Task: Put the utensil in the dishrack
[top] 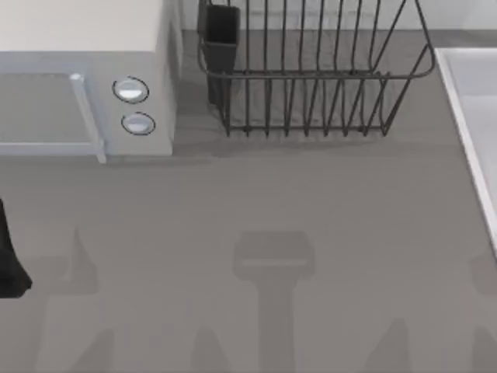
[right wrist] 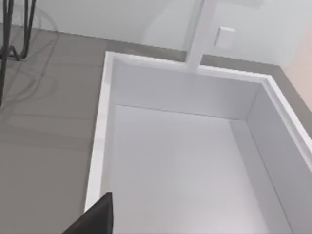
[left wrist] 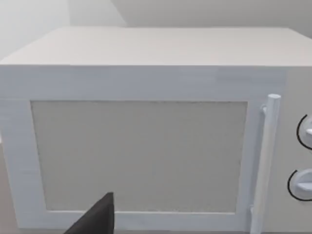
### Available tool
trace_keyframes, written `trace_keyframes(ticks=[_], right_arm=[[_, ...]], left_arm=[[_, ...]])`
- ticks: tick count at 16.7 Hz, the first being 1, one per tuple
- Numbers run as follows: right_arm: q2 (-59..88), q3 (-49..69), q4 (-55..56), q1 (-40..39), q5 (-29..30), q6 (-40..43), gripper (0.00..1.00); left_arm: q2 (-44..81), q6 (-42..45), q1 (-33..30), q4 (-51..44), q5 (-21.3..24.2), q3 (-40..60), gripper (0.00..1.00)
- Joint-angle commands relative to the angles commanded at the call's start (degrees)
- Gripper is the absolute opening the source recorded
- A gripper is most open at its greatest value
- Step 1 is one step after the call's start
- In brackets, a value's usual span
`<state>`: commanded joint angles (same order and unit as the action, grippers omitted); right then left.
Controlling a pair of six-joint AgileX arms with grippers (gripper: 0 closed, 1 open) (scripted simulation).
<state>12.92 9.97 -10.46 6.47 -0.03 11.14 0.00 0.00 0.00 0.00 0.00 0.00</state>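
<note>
The dishrack (top: 311,74), a dark wire basket with thin upright bars and a dark rectangular cup (top: 221,35) at its left corner, stands at the back middle of the table. Two of its wires (right wrist: 7,29) show in the right wrist view. The utensil is out of view. A black part of my left arm (top: 9,256) sits at the table's left edge. A dark tip of my left gripper (left wrist: 97,217) faces the microwave door. A dark tip of my right gripper (right wrist: 95,217) hangs over the sink's rim.
A white microwave (top: 85,85) with two round knobs (top: 130,90) stands at the back left, door shut (left wrist: 139,156). A white sink basin (right wrist: 105,122) with a faucet post (right wrist: 200,34) lies along the right edge (top: 466,116). Grey tabletop (top: 272,210) stretches across the front.
</note>
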Motion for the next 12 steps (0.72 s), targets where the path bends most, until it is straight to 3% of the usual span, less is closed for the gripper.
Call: trace_keyframes(ticks=[12], right_arm=[[59.7, 36.1, -39.7, 23.9, -0.2, 41.1, 1.00]], left_arm=[[0.0, 0.0, 0.0, 0.0, 0.0, 0.0, 1.00]])
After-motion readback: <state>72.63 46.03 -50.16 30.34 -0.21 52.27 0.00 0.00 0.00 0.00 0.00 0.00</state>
